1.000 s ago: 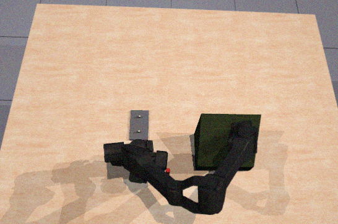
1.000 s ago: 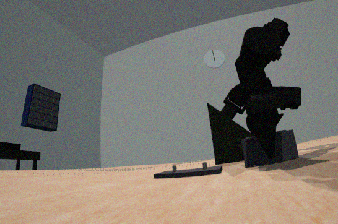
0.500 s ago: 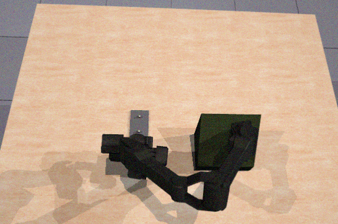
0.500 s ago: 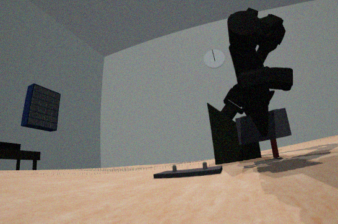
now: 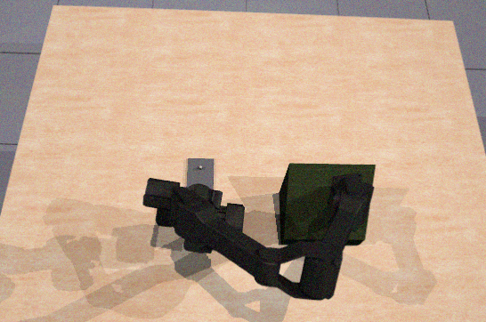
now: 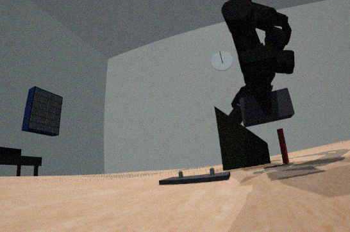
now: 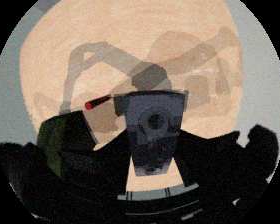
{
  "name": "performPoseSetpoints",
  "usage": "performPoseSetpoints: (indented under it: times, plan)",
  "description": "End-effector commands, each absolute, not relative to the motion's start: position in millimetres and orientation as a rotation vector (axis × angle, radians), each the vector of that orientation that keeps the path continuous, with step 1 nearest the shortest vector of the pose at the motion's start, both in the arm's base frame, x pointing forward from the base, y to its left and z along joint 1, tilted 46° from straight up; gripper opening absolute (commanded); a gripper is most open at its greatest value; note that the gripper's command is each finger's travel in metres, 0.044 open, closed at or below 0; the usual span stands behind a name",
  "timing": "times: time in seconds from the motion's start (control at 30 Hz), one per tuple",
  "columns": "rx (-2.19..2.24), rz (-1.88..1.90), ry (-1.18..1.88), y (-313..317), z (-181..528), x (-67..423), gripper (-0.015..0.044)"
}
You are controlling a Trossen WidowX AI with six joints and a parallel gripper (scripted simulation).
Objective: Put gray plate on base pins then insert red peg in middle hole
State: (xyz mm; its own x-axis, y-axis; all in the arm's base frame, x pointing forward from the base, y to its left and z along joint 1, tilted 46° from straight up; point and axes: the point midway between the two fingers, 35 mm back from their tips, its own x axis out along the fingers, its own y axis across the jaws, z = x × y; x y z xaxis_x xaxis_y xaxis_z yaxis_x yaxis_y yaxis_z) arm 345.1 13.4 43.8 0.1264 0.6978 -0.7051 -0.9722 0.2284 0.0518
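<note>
Pincer point(image 6: 265, 105) clamped on the gray plate point(image 6: 282, 104), held in the air above the pale wooden bench point(image 6: 96, 203) in a gray-walled room; the exterior view shows the red peg point(image 6: 282, 146) upright below it and both pins on the base point(image 6: 195, 178) further off.

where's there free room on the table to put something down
The far half of the table, beyond the base, shows nothing on it, nor does the left strip. It is crowded near the green box, where the pincer holds the gray plate above the red peg.
</note>
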Motion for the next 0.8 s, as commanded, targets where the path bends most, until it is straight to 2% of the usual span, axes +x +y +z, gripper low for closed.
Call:
performPoseSetpoints:
  times: [0.0,0.4,0.77]
  plan:
    - [-0.5,1.28,0.685,2,58,343,0.0]
    - [-0.496,1.281,0.68,-14,78,333,0.0]
    - [-0.51,1.286,0.672,-25,51,342,0.0]
